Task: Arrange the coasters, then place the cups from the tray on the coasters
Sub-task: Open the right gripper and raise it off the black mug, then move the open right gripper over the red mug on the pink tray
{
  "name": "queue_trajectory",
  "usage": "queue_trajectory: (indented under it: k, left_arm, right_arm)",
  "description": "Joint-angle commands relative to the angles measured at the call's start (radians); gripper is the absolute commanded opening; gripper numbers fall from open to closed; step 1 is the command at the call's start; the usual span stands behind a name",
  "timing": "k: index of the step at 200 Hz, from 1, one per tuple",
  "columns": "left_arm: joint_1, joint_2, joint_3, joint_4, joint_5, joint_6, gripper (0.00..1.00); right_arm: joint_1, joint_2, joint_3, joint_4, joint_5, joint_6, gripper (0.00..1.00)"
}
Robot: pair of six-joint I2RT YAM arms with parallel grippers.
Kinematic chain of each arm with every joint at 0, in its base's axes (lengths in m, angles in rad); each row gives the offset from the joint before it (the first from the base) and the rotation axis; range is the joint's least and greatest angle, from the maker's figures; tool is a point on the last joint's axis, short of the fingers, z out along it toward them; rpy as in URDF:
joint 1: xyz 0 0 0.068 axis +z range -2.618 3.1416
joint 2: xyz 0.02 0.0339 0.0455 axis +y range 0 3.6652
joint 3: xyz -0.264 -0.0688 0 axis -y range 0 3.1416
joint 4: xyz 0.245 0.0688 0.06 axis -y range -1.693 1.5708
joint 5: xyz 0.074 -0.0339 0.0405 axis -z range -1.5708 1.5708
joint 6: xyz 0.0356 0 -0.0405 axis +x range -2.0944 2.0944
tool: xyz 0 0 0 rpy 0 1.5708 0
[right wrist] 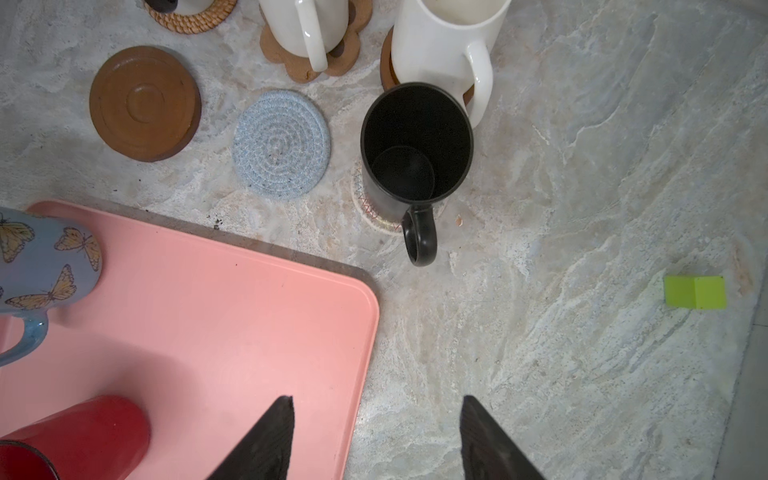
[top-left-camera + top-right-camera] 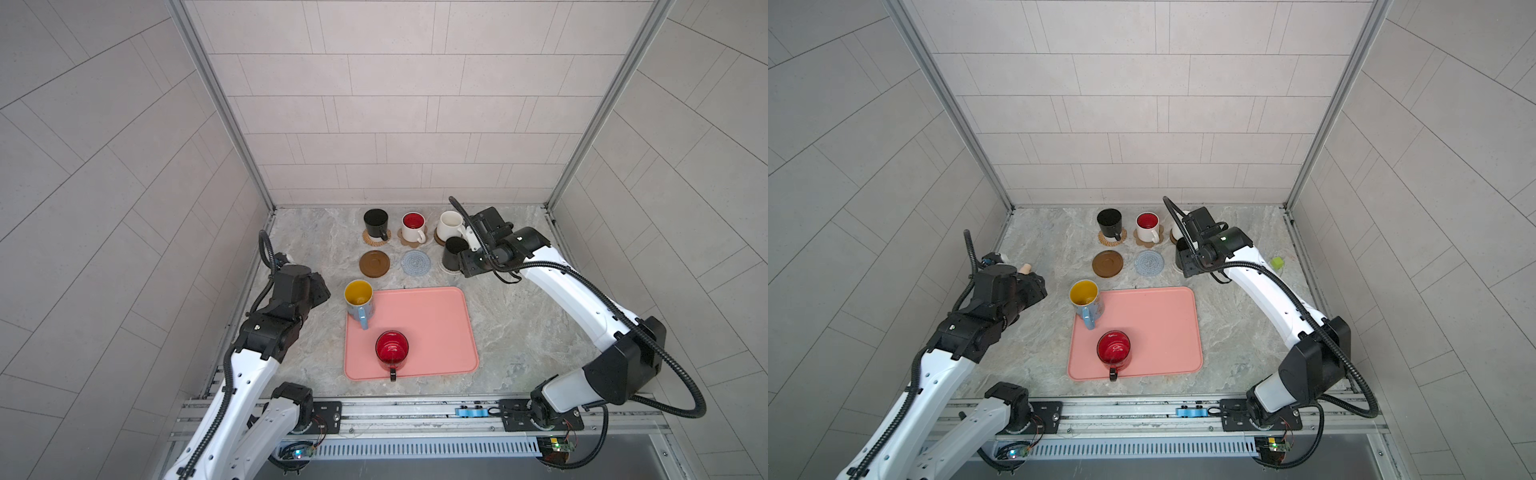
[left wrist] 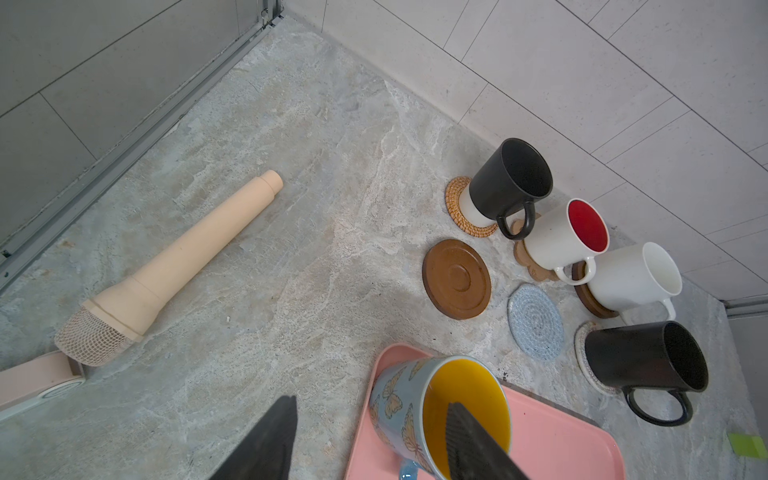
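Observation:
The pink tray holds a light blue cup with yellow inside at its far left corner and a red cup near the front. In the back row, a black cup stands on the rattan coaster, a white cup with red inside on the paw coaster, and a plain white cup on a brown disc. A second black cup stands on the whitish coaster. The other brown disc and the grey-blue coaster are bare. My left gripper hangs open just left of the blue cup. My right gripper is open over the tray's corner, apart from the black cup.
A beige microphone-shaped thing lies on the marble table at the left, with a pale pink item beside its head. A small green block sits at the right. Tiled walls close in the back and sides.

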Motion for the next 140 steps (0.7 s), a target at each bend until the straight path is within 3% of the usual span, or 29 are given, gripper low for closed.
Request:
queue_trajectory:
  k: [1,140]
  left_arm:
    - [0.004,-0.004,0.017,0.009,-0.016,-0.009,0.64]
    - [0.004,-0.020,-0.026,0.037,-0.024,-0.040,0.64]
  right_arm:
    - [0.044,-0.050,-0.031,-0.046,0.066,0.125,0.66]
    - [0.504,-0.029,-0.073,-0.070,0.181,0.602,0.76]
